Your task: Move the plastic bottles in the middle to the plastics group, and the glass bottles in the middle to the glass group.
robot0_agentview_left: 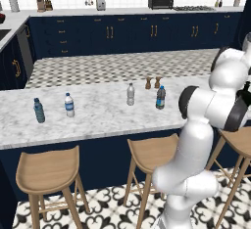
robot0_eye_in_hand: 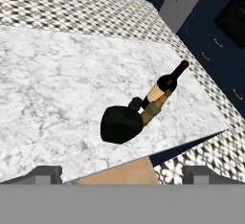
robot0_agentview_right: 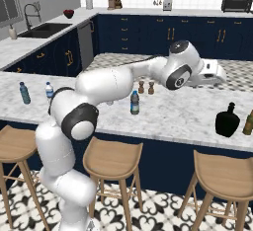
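We're in a home kitchen here: navy cabinets (robot0_agentview_left: 108,32) with brass handles along the back wall, white tile above. A toaster oven (robot0_agentview_left: 161,0) sits on the far worktop beside a gas hob (robot0_agentview_left: 194,8), there's a sink (robot0_agentview_right: 43,29) with a tall tap over on the left, and wooden bar stools (robot0_agentview_left: 48,170) are tucked under a marble counter (robot0_agentview_left: 98,113). Patterned tile floor (robot0_agentview_left: 115,66) throughout.

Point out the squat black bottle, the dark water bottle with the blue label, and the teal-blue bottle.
squat black bottle (robot0_agentview_right: 227,122), right base view, on its round body.
dark water bottle (robot0_agentview_left: 160,99), left base view, on its blue label.
teal-blue bottle (robot0_agentview_left: 39,111), left base view, mid-body.
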Motion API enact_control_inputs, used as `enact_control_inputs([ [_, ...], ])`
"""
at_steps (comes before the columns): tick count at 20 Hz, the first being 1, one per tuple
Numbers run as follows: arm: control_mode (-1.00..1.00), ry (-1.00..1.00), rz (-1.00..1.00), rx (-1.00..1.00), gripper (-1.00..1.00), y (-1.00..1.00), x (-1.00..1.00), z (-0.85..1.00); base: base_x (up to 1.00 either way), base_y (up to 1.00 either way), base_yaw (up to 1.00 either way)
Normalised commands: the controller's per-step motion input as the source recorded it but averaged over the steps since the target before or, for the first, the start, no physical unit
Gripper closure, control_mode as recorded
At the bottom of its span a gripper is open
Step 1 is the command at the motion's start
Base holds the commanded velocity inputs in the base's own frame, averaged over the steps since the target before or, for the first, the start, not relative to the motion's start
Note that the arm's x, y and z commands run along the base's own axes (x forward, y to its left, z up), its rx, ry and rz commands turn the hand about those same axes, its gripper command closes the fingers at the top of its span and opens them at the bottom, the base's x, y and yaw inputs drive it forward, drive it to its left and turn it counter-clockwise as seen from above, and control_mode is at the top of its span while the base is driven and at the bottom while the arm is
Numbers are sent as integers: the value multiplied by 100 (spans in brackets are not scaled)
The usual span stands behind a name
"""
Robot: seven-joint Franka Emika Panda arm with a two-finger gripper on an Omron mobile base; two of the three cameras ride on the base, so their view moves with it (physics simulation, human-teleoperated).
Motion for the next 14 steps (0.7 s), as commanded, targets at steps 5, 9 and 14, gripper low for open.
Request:
enact_control_inputs([
  [5,-100,3,-8,18,-100,64,-52,22,0,0,0],
  [9,-100,0,0,12,-100,70,-66,-3,0,0,0],
  [14,-100,0,16,14,-100,78,-39,-30,0,0,0],
])
